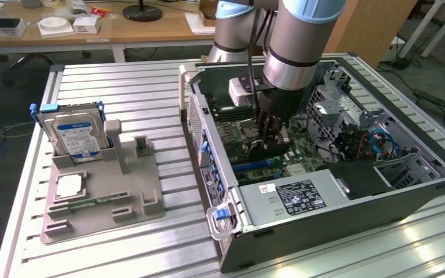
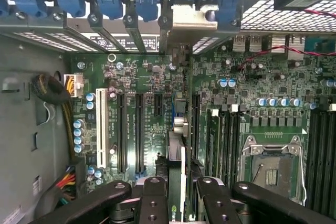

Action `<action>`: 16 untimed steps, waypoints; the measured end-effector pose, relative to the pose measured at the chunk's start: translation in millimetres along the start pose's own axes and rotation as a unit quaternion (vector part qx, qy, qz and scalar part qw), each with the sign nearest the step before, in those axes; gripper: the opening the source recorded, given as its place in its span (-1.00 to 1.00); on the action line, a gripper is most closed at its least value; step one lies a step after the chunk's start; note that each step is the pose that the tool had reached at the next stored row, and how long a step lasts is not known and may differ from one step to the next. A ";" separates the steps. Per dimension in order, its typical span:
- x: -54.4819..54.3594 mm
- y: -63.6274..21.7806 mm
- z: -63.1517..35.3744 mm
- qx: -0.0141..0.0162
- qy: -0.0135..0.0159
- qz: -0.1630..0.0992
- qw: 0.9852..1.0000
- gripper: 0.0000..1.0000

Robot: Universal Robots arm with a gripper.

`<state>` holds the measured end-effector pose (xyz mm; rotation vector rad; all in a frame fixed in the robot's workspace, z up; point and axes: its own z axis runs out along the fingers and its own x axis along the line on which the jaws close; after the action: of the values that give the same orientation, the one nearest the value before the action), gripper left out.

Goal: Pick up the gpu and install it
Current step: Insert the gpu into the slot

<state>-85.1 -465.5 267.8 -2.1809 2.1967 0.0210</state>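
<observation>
My gripper (image 1: 266, 143) reaches down inside the open computer case (image 1: 408, 191), above the green motherboard (image 2: 152, 82). The gpu (image 2: 176, 150) is a thin dark card seen edge-on, running between the black fingers (image 2: 152, 198). The gripper (image 2: 177, 195) is shut on it. The card stands upright over the motherboard among the long black expansion slots (image 2: 139, 135). Its silvery end bracket (image 2: 193, 22) lies against the case's rear wall with the blue slot clips. In the exterior view the gpu (image 1: 263, 155) shows as a dark piece below the fingertips. Whether the card sits in a slot is hidden.
On the exterior view's left, a grey holder (image 1: 130, 202) carries a silver hard drive (image 1: 76, 134) with a blue label, a processor chip (image 1: 69, 185) and a green memory stick (image 1: 91, 202). Inside the case are the power supply (image 1: 296, 197), the CPU socket (image 2: 273, 166) and cable bundles (image 2: 52, 90).
</observation>
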 end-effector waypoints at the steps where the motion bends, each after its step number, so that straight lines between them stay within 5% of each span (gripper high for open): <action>1: 0.0 0.5 1.0 0.000 0.000 0.000 1.000 -0.48; 7: 0.2 2.9 3.7 0.003 0.000 -0.001 1.000 -0.48; 16: 0.3 4.4 7.1 0.003 0.000 -0.001 1.000 -0.48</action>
<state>-89.4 -465.5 260.6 -2.1789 2.1918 0.0138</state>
